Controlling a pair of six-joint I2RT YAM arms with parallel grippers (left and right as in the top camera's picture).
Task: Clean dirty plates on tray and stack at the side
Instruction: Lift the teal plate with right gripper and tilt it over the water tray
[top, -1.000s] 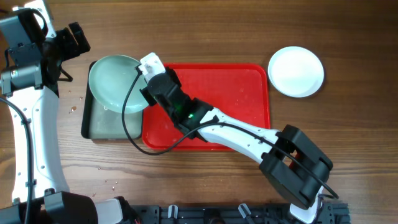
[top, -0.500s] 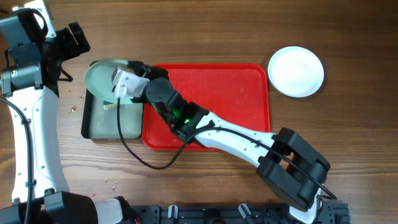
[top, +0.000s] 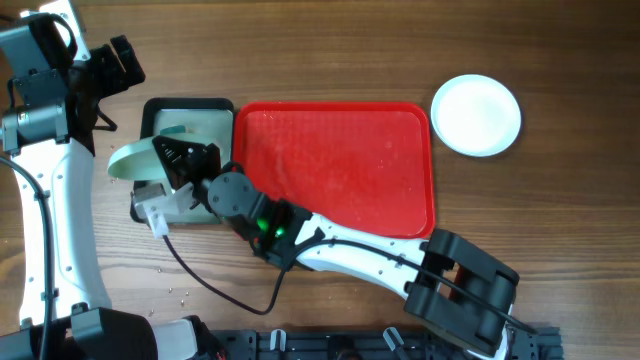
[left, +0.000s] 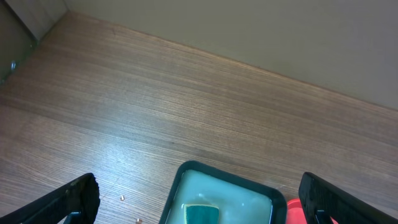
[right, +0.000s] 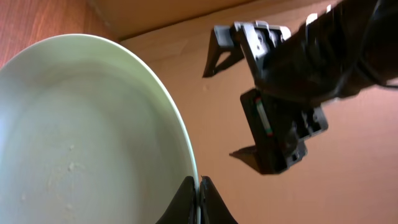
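Observation:
My right gripper (top: 160, 163) is shut on the rim of a pale aqua plate (top: 127, 161). It holds the plate tipped steeply over the left edge of the black-rimmed tray. In the right wrist view the jaws (right: 198, 200) pinch the plate (right: 87, 137) at its edge, and faint specks show on its face. The red tray (top: 400, 200) lies bare mid-table. A white plate (top: 476, 115) sits on the table at the far right. Only one aqua plate shows. My left gripper (top: 122, 60) is open and empty at the far left, behind and left of the black-rimmed tray; it also shows in the left wrist view (left: 199, 208).
The black-rimmed tray (top: 188, 104) holds cloudy water and a green sponge (left: 200, 213); its rim (left: 184, 171) and a corner of the red tray (left: 292, 214) show in the left wrist view. Small crumbs (top: 178, 293) lie on the wood at the front left. The left arm (right: 280, 93) stands close to the left of the plate.
My right arm has swung the aqua plate from above the black-rimmed tray's far end leftward and nearer, tipping it on edge. The tray's far end is now uncovered. The left arm has not moved.

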